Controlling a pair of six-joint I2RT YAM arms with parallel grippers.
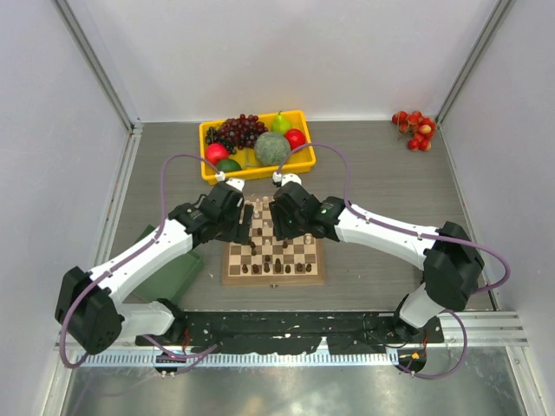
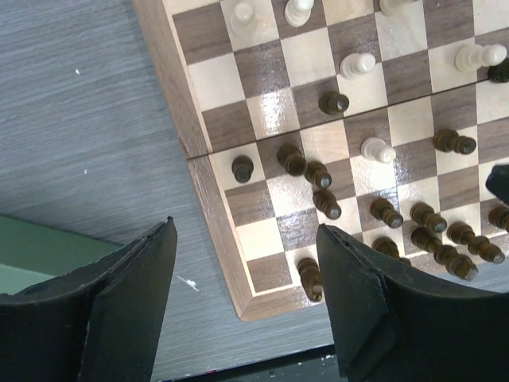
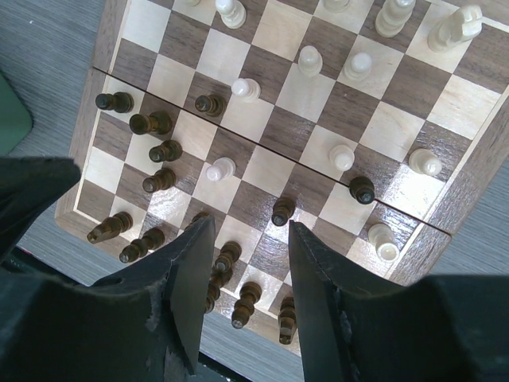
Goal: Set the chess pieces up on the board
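Over on the left, the green tray [image 1: 180, 277] lies beside the board [image 1: 273, 281]. The left gripper [image 2: 245, 237] hangs over the board's left edge with its fingers spread wide and nothing between them. The board sits mid-table, just in front of the yellow tray [image 1: 208, 171]: tan and dark brown checks, a plain brown rim, a seam running across the middle. Dark pieces [image 2: 292, 159] crowd the near rows, packed close, while pale pieces [image 2: 358, 65] stand scattered farther up. The right gripper [image 3: 250, 231] hovers above the middle of the board, jaws parted and gripping nothing, with dark pieces showing on the board below the gap
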